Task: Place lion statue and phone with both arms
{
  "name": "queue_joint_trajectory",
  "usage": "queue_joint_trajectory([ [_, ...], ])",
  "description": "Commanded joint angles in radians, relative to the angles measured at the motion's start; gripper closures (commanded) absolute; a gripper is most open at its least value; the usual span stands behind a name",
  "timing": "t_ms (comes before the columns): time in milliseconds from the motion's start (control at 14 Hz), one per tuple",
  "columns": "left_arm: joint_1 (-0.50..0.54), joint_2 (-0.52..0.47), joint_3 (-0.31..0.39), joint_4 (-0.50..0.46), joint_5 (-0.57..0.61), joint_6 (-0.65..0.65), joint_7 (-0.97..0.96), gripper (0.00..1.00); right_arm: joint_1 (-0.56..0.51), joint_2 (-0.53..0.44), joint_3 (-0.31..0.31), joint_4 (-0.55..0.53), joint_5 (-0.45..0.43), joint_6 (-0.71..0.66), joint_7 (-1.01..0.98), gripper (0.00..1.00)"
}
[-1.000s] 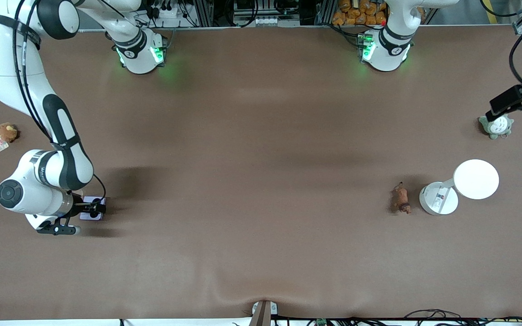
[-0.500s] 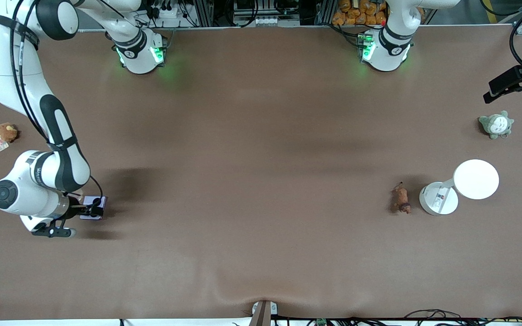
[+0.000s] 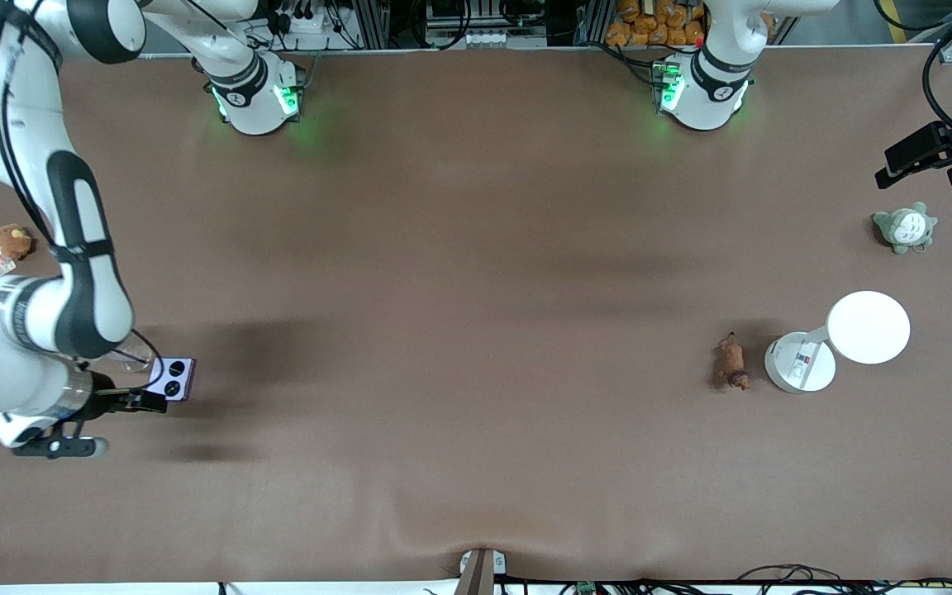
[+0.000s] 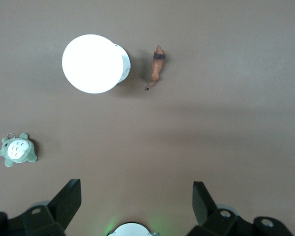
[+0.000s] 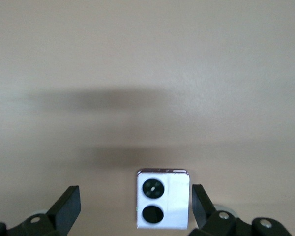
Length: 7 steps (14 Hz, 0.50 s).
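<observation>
A brown bench (image 3: 476,330) spans the scene, both arm bases along its upper edge. The right gripper (image 3: 145,402) hangs just above the phone (image 3: 171,378) with jaws wide and empty, so the phone lies face down, its 2 camera circles showing, at the right arm's end, seemingly set down. The left gripper (image 3: 935,157) waits high at its own end, jaws wide, empty. The white lamp (image 3: 844,339) stands beside the lion statue (image 3: 730,362), apparently placed. 2 plush toys, grey-green (image 3: 904,228) and brown (image 3: 11,241), sit apart.
</observation>
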Motion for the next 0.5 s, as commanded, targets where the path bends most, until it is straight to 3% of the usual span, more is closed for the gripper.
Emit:
queue_joint_trajectory([
  [0,-0.003,-0.015,0.001,-0.013,-0.006,0.005,0.006,0.0,0.013,-0.141,0.001,-0.016,-0.014,-0.103,-0.003,0.0],
  [214,-0.003,-0.012,0.001,-0.013,-0.008,0.008,0.006,0.0,0.023,-0.281,0.001,-0.044,-0.014,-0.255,0.006,0.0],
  [429,-0.003,-0.012,0.001,-0.011,-0.006,0.008,0.006,0.0,0.025,-0.433,0.003,-0.142,-0.014,-0.287,0.003,0.0],
])
